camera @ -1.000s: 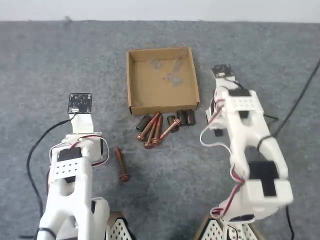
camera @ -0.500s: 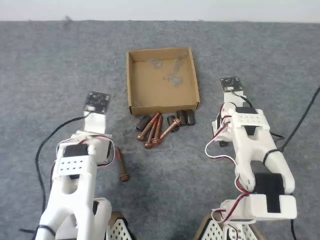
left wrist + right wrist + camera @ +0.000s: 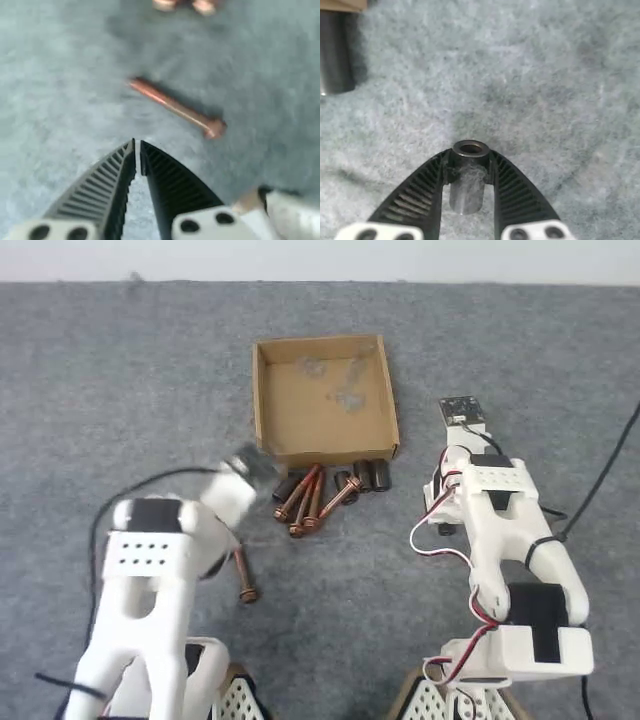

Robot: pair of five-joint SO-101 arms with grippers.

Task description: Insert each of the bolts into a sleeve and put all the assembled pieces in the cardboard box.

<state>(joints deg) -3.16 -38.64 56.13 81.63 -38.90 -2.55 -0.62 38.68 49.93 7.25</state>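
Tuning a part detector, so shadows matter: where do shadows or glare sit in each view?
High view: soft, even light, pale patches on the cardboard box floor. Left wrist view: the lone bolt throws a dark shadow on the carpet alongside. Right wrist view: the held sleeve has a pale sheen on its side; the far sleeve shades the carpet beside it.

Grey carpeted tabletop [image 3: 120, 360]; pale wall strip [image 3: 320, 260] behind.
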